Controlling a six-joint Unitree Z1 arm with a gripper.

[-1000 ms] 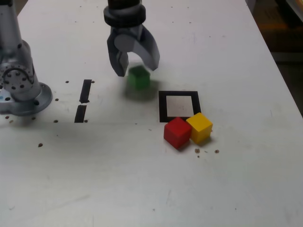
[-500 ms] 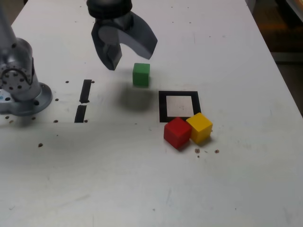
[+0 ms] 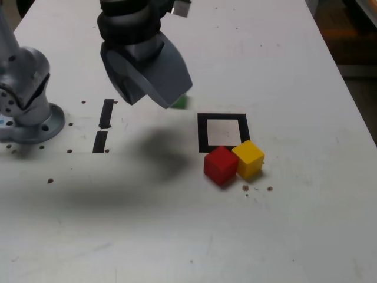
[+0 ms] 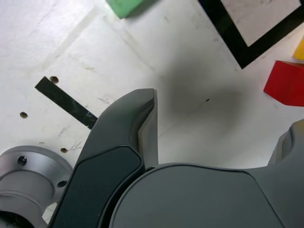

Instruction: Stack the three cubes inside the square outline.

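The small green solid-coloured cube (image 3: 180, 102) is sitting on the white counter (image 3: 283, 71) in the upper middle of the exterior view, mostly hidden behind the end effector, and is lying outside and to the exterior view's left of the square outline of thin black tape with a white centre (image 3: 222, 131). In the wrist view only a corner of the green cube (image 4: 124, 6) is showing, near one corner of the outline (image 4: 247, 33). The small red cube (image 3: 220, 164) and the small yellow cube (image 3: 249, 158) are resting side by side, touching each other, just below the outline's lower edge in the exterior view, neither one inside it.

The dark grey end effector (image 3: 147, 79) is hovering in the upper left-centre of the exterior view with its jaws standing wide apart and nothing between them, casting a blurred shadow on the counter below. Two short black straight tape strips (image 3: 103, 125) are lying further to the exterior view's left, and the arm's round metal base (image 3: 26, 118) is standing at that view's left edge.
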